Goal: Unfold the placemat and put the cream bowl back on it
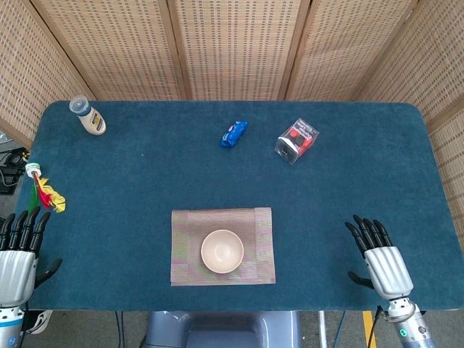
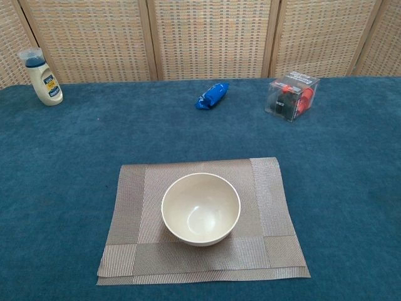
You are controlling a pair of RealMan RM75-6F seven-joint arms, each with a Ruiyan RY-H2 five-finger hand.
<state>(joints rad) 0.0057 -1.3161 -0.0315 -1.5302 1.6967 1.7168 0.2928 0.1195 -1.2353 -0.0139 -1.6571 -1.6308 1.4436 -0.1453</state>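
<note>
The cream bowl (image 2: 201, 209) is seen standing upright on the placemat (image 2: 128, 188), which is laid folded on the blue table (image 1: 145, 188), a doubled layer showing along its near edge. Behind the placemat, well apart from it, a blue packet (image 2: 212, 96) and a clear box (image 2: 292, 96) are found; a white bottle (image 2: 42, 78) is set at the far left corner. The left hand (image 1: 18, 254) and right hand (image 1: 380, 257) are held empty, fingers spread, at the near corners, well apart from the placemat.
</note>
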